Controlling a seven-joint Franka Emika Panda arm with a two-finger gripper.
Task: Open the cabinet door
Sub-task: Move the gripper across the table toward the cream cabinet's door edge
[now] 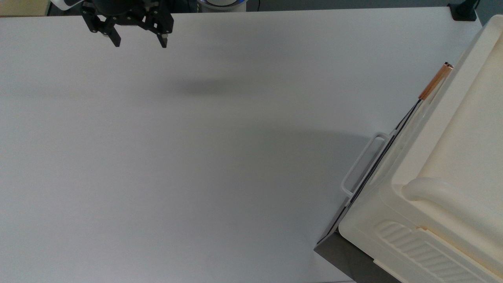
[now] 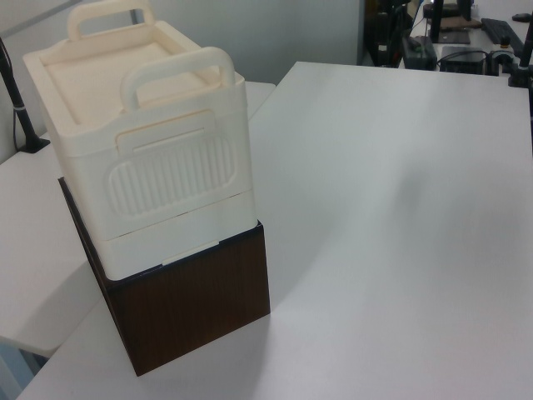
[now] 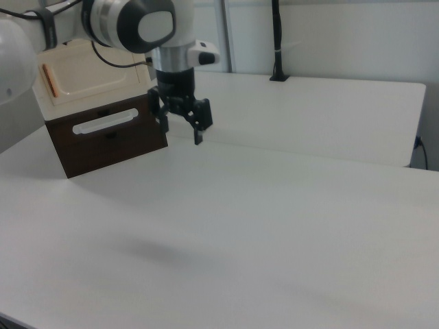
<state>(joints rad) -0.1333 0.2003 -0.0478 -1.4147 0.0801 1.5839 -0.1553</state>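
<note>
The cabinet [image 2: 150,158] is a cream plastic box standing on a dark wooden base [image 2: 200,304]. In the right view, the cabinet door [image 3: 96,74] is a cream panel with a recessed middle, lying flush with the cabinet's front. Its copper-orange bar handle [image 3: 48,74] sits near the right view's left edge of the door. From above, that handle [image 1: 435,82] shows at the box's front corner. My gripper [image 1: 140,44] hangs open and empty above the table, far from the cabinet, at the top view's upper left. In the right view the gripper [image 3: 182,135] is in front of the cabinet's right corner.
Below the door, a dark front panel carries a white loop handle [image 3: 103,123], which sticks out toward the table [image 1: 363,165]. The white table [image 1: 204,157] spreads wide between gripper and cabinet. A black post [image 3: 276,41] stands at the far edge.
</note>
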